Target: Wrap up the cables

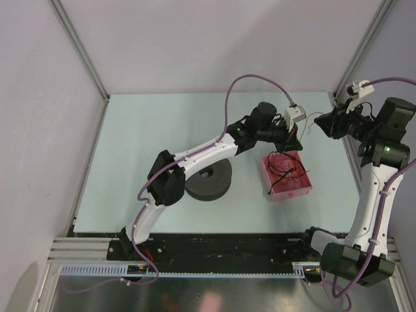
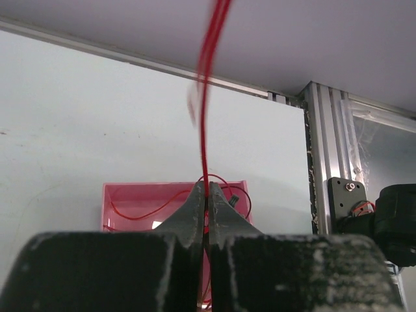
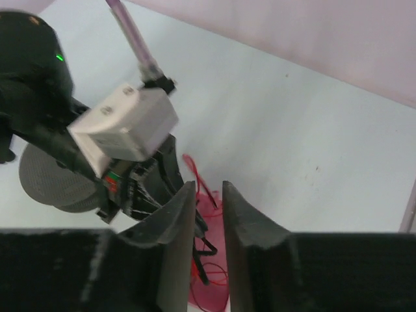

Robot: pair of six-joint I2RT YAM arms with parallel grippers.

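Observation:
The cables are thin red and dark wires lying loosely coiled in a pink tray [image 1: 296, 185]. My left gripper [image 1: 291, 141] hangs over the tray's far edge. In the left wrist view it [image 2: 208, 193] is shut on a red cable [image 2: 204, 110] that runs straight up out of the frame. My right gripper [image 1: 321, 127] is just to the right of it, above the table. Its jaws [image 3: 208, 190] stand slightly apart with nothing between them. Below them I see a red cable loop [image 3: 195, 167] and dark cable [image 3: 207, 250] over the tray [image 3: 218, 289]. A black spool [image 1: 209, 180] lies left of the tray.
The left arm's wrist camera [image 3: 125, 128] and its purple lead are close to my right fingers. An aluminium frame post [image 2: 325, 156] and the enclosure wall stand along the table's right edge. The spool [image 3: 49, 179] lies partly under the left forearm.

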